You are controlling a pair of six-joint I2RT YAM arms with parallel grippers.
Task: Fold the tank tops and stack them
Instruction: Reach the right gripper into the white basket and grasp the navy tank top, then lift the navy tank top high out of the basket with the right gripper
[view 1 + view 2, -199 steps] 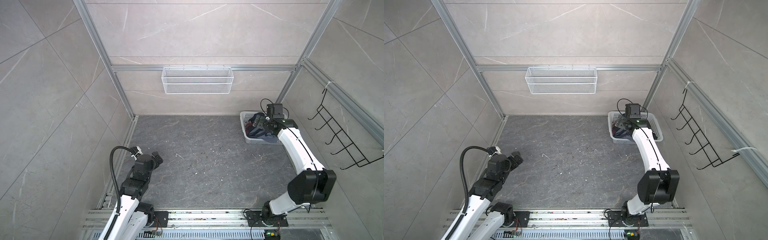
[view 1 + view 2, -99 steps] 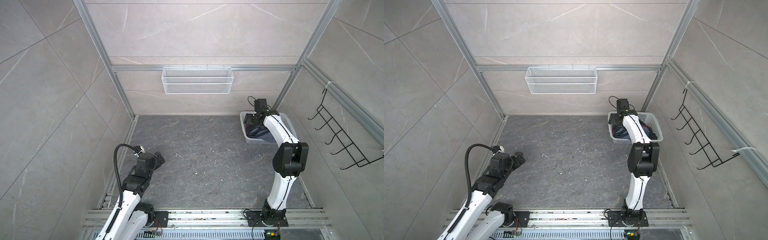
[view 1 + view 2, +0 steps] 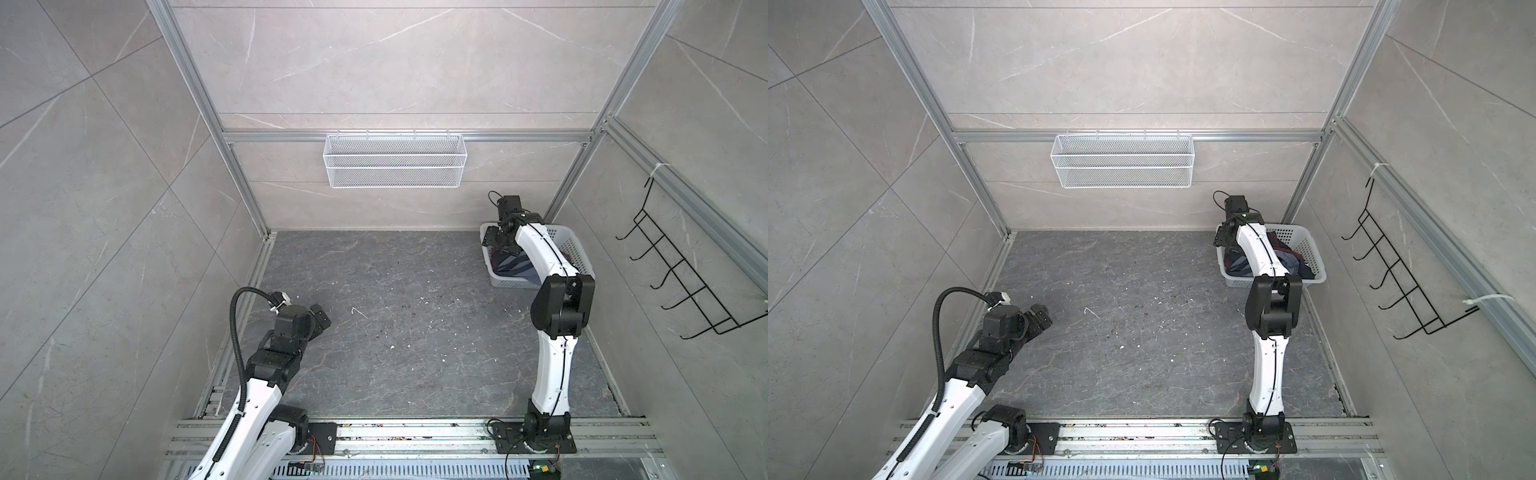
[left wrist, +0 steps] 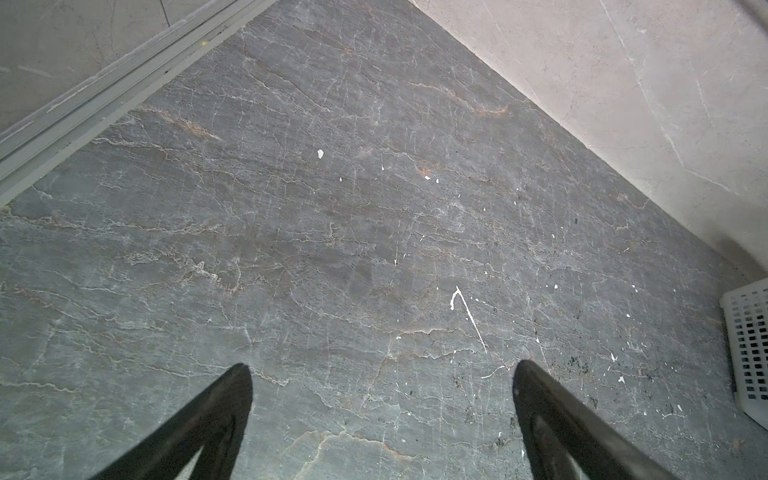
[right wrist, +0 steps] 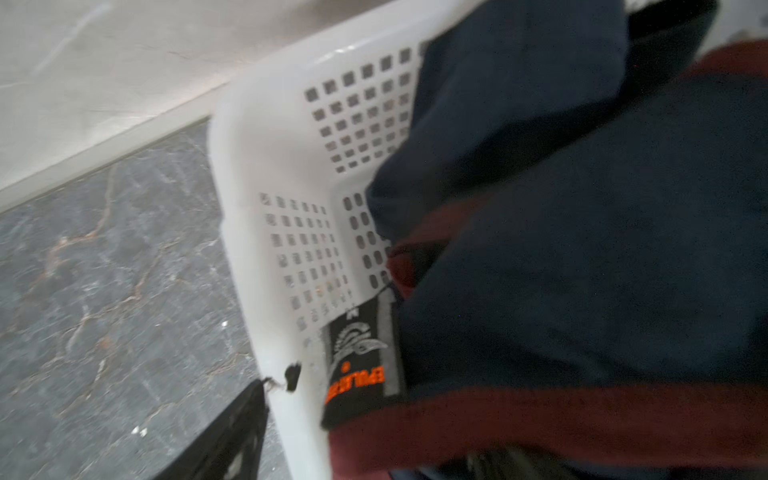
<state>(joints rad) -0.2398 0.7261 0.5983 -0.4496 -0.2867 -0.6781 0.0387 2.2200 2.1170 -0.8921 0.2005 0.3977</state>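
"Where were the tank tops (image 3: 513, 266)?"

"Bundled inside the white basket (image 3: 571, 253) at the worktop's (image 3: 395, 332) far right corner, with navy cloth and maroon trim showing on top."

"And the arms?"

"The right end effector (image 3: 500, 245) hung at the basket's left rim. Its jaws were well open, though I couldn't tell whether they were moving. The left end effector (image 4: 382, 370) hovered above the worktop, jaws wide apart, holding nothing."
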